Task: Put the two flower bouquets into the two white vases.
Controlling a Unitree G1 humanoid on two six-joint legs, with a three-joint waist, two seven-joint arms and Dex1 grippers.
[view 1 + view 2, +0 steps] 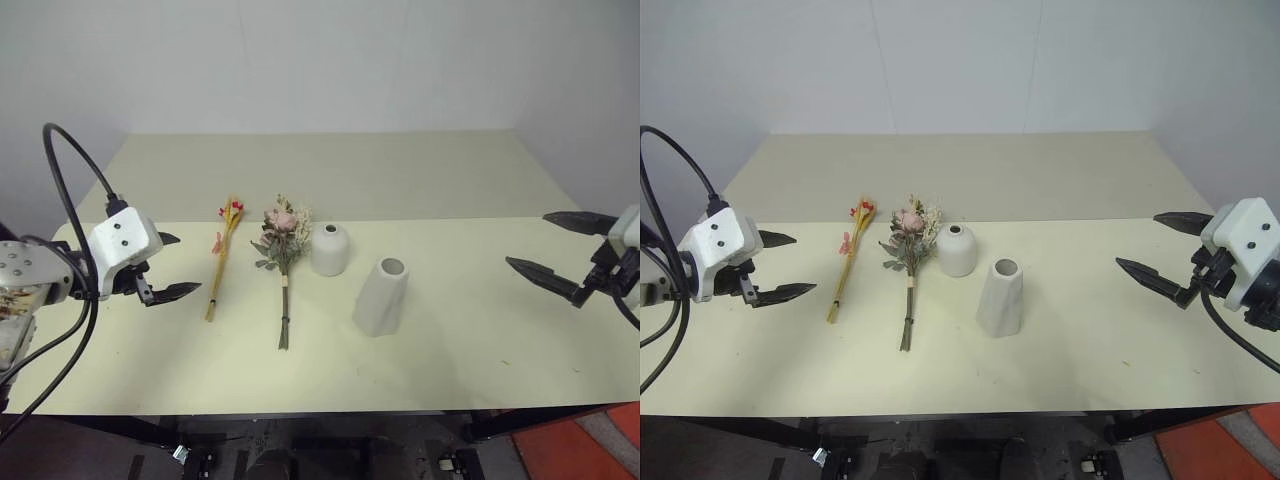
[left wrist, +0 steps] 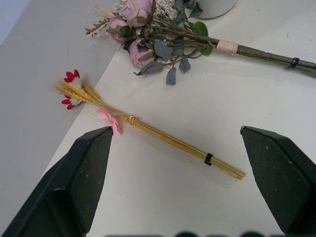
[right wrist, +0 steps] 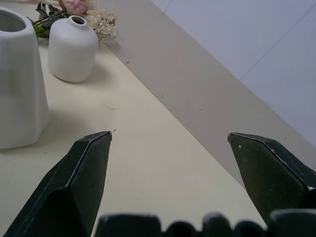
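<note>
A slim bouquet (image 1: 222,257) of yellow stalks with red and pink blossoms lies flat on the cream table (image 1: 470,340), left of centre. Beside it on the right lies a bushier bouquet (image 1: 283,262) with pink flowers and grey-green leaves. A short domed white vase (image 1: 330,249) stands upright just right of that bunch's head. A taller tapered white vase (image 1: 382,296) stands nearer and further right. My left gripper (image 1: 172,266) hovers open to the left of the slim bouquet (image 2: 148,132), holding nothing. At the table's right side my right gripper (image 1: 547,246) hangs open and empty, well clear of the vases.
A darker beige surface (image 1: 400,170) stretches behind the cream table up to a pale wall. A black cable (image 1: 70,190) loops above my left arm. At the bottom right, beyond the table's front edge, lies a patch of orange-red floor (image 1: 570,450).
</note>
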